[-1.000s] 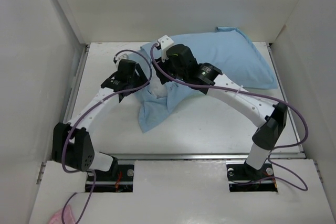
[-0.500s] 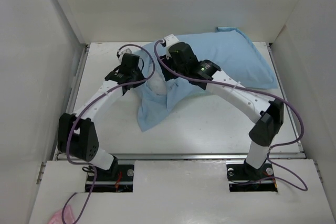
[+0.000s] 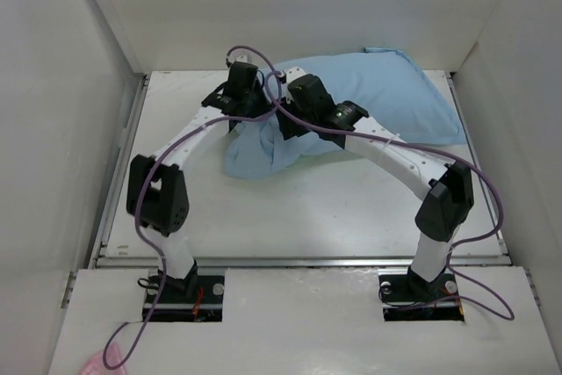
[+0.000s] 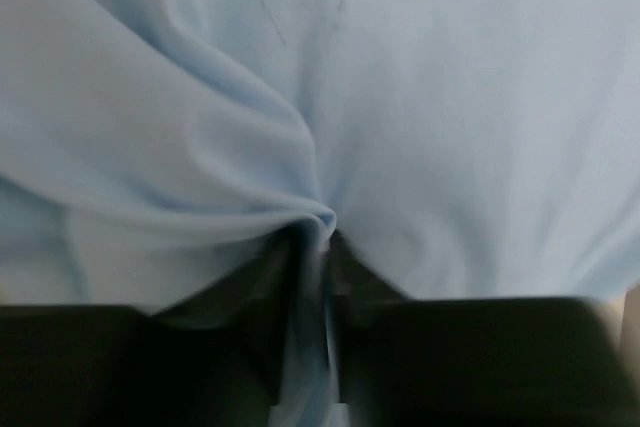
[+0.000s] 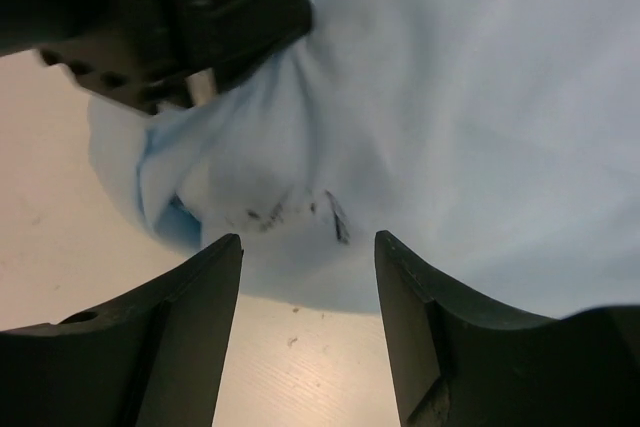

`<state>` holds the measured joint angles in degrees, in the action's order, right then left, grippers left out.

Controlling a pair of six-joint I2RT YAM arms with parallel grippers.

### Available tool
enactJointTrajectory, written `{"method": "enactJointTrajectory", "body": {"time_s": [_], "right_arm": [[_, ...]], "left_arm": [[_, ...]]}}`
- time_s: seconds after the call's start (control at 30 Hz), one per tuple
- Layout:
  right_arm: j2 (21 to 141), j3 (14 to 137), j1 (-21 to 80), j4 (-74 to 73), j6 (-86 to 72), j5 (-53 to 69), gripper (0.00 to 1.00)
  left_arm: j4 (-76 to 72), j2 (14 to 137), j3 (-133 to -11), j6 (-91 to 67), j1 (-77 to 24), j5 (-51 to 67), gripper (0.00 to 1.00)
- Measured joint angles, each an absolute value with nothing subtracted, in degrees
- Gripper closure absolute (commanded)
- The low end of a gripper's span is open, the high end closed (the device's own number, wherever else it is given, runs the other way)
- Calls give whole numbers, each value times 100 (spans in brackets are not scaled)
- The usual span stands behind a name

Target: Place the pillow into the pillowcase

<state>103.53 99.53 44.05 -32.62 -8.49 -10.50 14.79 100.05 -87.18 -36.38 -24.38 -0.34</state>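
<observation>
The light blue pillowcase lies bulging at the back of the table, its loose end bunched toward the middle. The pillow is hidden under the blue fabric. My left gripper is shut on a pinched fold of the pillowcase; the fold runs down between its dark fingers. My right gripper hovers just beside it with jaws open and nothing between them, above the pillowcase's rounded end and the table. The left gripper's black body shows at the top left of the right wrist view.
White walls close in the table on the left, right and back. Both arms arch over the middle, trailing purple cables. A pink object lies off the table at the bottom left.
The left gripper shut on the pillowcase and moved back and to the right, dragging the loose end with it. The white pillow end that showed earlier is now covered. The right gripper moved down and a little sideways.
</observation>
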Motion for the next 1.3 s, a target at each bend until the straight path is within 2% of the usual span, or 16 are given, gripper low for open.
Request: {"method": "enactJointTrajectory", "body": {"time_s": [0.1,0.2,0.23,0.53,0.63,0.83,0.87,0.9,0.97,1.0,1.1,1.13,1.17,1.23,1.3], "right_arm": [[10353,9880,4287,-3308,-915,-1070,39],[10353,9848,4233,-3319,-915,-1066,39],[10353,9848,4237,-3315,-899,-1028,39],[10388,9848,4464,-3240,-604,-360,39],[10582,9963,4589,-3208,-587,-475,45],[11367,10427,4659,-3175,-781,-1020,48],[11454,10451,4652,-3179,-784,-1070,51],[11526,10455,4648,-3205,-814,-1149,64],[11620,10455,4648,-3234,-947,-1361,73],[11629,10457,4650,-3253,-989,-1452,77],[11594,10481,4650,-3256,-1074,-1619,82],[11555,10481,4650,-3262,-1083,-1645,86],[11509,10481,4650,-3264,-1081,-1636,100],[11334,10420,4657,-3258,-1076,-1592,100],[11107,10353,4657,-3297,-1079,-1559,100]], "left_arm": [[1594,10720,-9063,-3634,-2434,64,48],[1785,10724,-9065,-3645,-2447,-8,8],[1809,10610,-9043,-3656,-2464,-69,0],[2040,8495,-8263,-3706,-2467,-854,0],[2040,7946,-7979,-3756,-2462,-1009,0],[2128,7830,-7511,-3868,-2421,-1131,10],[2141,7865,-7415,-3918,-2423,-1157,16],[2141,7926,-7312,-3966,-2405,-1197,21],[2163,7996,-7218,-3990,-2377,-1197,31],[2178,8055,-7161,-4003,-2364,-1179,40],[2123,8296,-7074,-3999,-2364,-1004,57],[2078,8414,-7072,-3988,-2364,-875,69],[2008,8554,-7072,-3999,-2364,-727,77],[1870,8829,-7078,-3981,-2388,-495,100],[1815,9098,-7113,-3964,-2440,-338,100]]}}
